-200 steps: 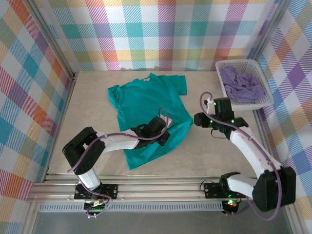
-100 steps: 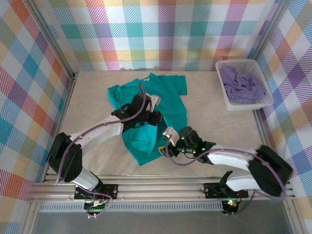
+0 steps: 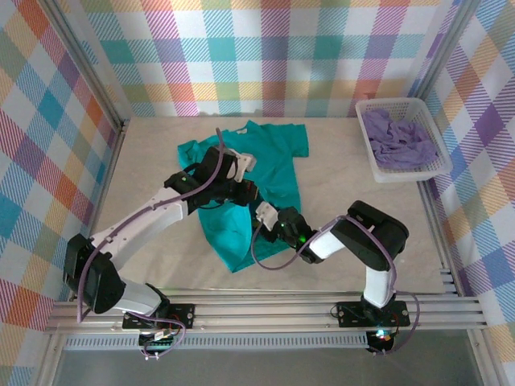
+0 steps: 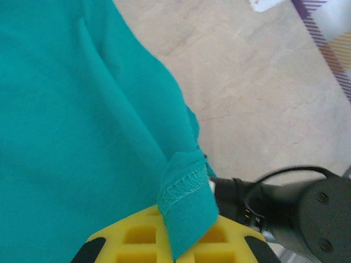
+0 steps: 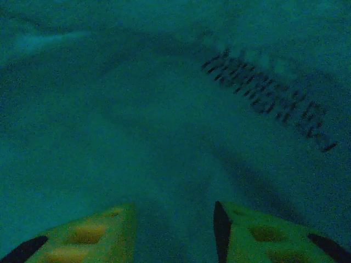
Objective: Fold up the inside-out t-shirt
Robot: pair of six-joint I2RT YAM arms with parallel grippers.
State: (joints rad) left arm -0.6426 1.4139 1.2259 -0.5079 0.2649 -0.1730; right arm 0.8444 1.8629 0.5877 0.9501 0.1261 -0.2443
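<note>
The inside-out t-shirt (image 3: 241, 165) is teal and lies mid-table, its lower hem held up off the table. My left gripper (image 3: 244, 190) is shut on the stitched hem (image 4: 184, 189), which sticks out from between its yellow fingers (image 4: 137, 238). My right gripper (image 3: 271, 221) lies low against the shirt's lower right edge. In the right wrist view its fingers (image 5: 263, 233) stand apart in dim teal shade, with cloth (image 5: 164, 109) and a faint mirrored print (image 5: 269, 98) close ahead.
A white basket (image 3: 366, 143) holding a lavender garment (image 3: 398, 138) stands at the back right. Bare marbled tabletop (image 3: 354, 185) lies between the shirt and the basket. The right arm's dark body (image 4: 307, 211) sits close beside my left gripper.
My left gripper has carried the hem up and back over the shirt. The right arm swung from beside the shirt down to its lower edge and went under the cloth.
</note>
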